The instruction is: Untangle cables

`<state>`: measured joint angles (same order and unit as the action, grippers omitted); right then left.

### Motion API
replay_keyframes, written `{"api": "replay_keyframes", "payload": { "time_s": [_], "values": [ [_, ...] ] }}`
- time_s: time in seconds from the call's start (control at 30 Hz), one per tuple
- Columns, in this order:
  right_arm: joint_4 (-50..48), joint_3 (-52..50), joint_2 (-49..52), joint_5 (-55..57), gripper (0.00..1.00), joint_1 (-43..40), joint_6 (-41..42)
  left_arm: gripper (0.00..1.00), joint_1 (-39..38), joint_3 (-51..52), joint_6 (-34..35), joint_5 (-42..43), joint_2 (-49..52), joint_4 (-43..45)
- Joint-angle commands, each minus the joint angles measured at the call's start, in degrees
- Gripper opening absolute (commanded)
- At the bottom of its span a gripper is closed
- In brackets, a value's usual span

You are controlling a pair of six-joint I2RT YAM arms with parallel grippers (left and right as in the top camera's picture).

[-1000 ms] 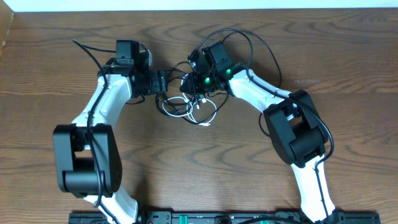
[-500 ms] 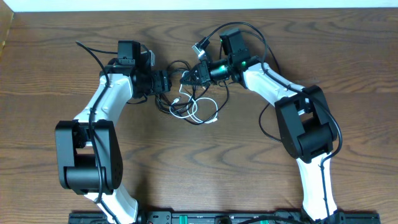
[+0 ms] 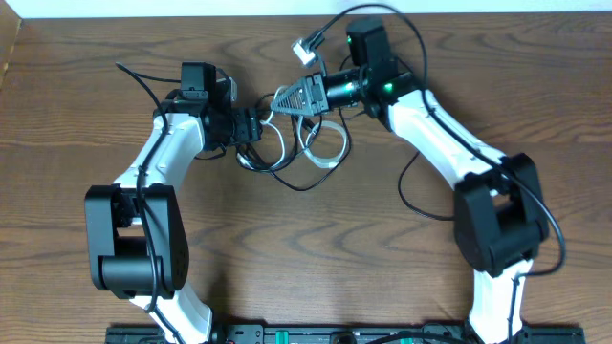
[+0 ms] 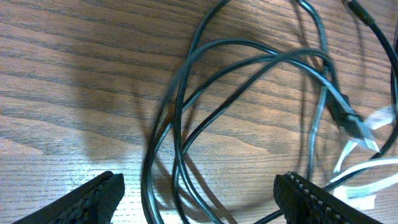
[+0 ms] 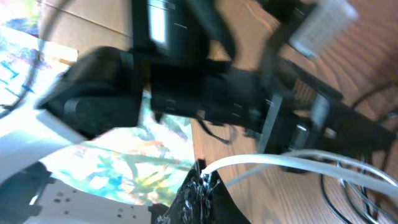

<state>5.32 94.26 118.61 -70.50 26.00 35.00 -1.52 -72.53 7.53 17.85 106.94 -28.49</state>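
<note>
Right gripper (image 3: 279, 99) pinching cables (image 4: 145, 180), left gripper (image 4: 199, 190) spread

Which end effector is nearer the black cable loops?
Left. The left end effector, open, straddles the black cable loops; the right end effector is off to one side, shut on the white cable.

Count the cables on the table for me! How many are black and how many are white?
black cables: 2, as best I can tell, because they are looped over each other
white cable: 1
total: 3
</note>
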Motion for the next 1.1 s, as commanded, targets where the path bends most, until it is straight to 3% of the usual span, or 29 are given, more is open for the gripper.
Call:
{"api": "replay_keyframes", "payload": {
  "time_s": [0.0,0.4,0.6,0.93,1.07],
  "values": [
    [0.00,0.13,-4.74,3.17,0.01,0.07,0.31,0.82,0.15,0.00,0.33,-0.55,0.50,-0.11],
    [-0.20,0.13,-18.01,17.29,0.01,-1.07,-1.51,0.82,0.15,0.00,0.33,-0.52,0.50,-0.11],
    [-2.99,0.13,-23.54,18.47,0.01,-2.80,-4.50,0.82,0.15,0.00,0.33,-0.52,0.50,-0.11],
    [-2.34,0.13,-27.61,21.33,0.01,-3.89,-16.22,0.82,0.15,0.00,0.33,-0.52,0.50,-0.11],
    [2.01,0.13,-27.61,28.94,0.01,-4.59,-16.41,0.82,0.15,0.00,0.31,-0.52,0.50,-0.13]
  ]
}}
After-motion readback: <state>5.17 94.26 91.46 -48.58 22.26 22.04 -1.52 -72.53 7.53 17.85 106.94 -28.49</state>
